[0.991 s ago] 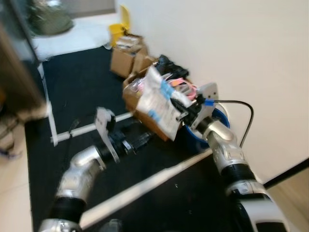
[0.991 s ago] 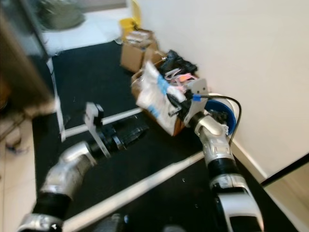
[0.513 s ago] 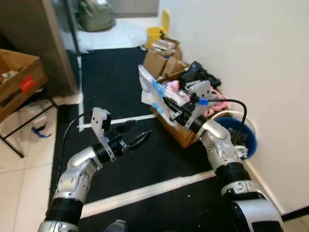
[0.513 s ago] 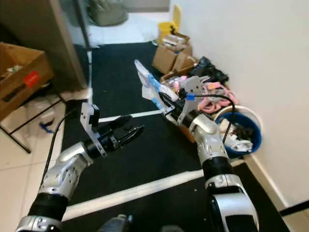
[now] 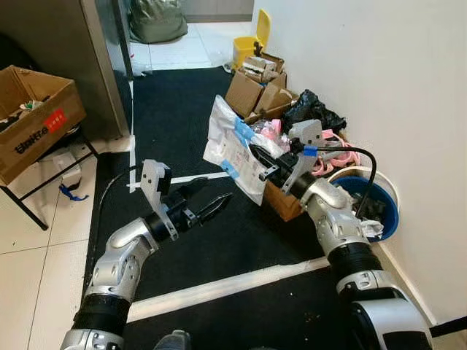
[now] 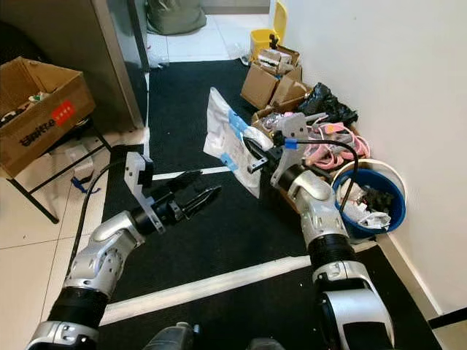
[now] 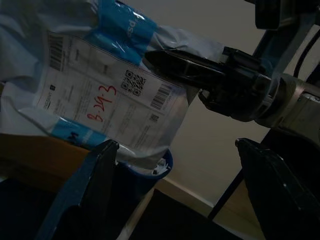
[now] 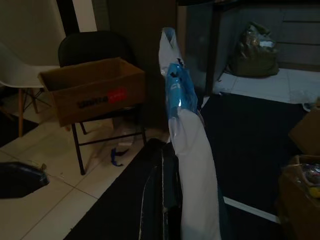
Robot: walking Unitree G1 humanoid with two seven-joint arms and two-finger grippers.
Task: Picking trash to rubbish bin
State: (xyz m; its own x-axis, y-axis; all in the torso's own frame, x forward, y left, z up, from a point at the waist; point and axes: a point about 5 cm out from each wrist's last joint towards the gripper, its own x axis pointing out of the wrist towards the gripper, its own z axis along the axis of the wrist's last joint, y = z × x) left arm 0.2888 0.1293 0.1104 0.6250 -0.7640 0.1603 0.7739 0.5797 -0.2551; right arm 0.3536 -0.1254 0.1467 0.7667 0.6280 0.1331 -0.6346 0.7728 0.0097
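Left eye view: mailer bag [image 5: 235, 149] swung flatter.

mailer bag [image 5: 235, 149] hides front of cardboard box [image 5: 281, 203] behind it, one right gripper [image 6: 252, 152] fingertip buried behind the bag, blue bin [image 6: 386, 211] contents too jumbled to identify, label print [image 7: 107, 102] too small to read

Bin [image 5: 379, 208] right by wall, boxes [image 5: 252, 91] behind, mat [image 5: 175, 117] left
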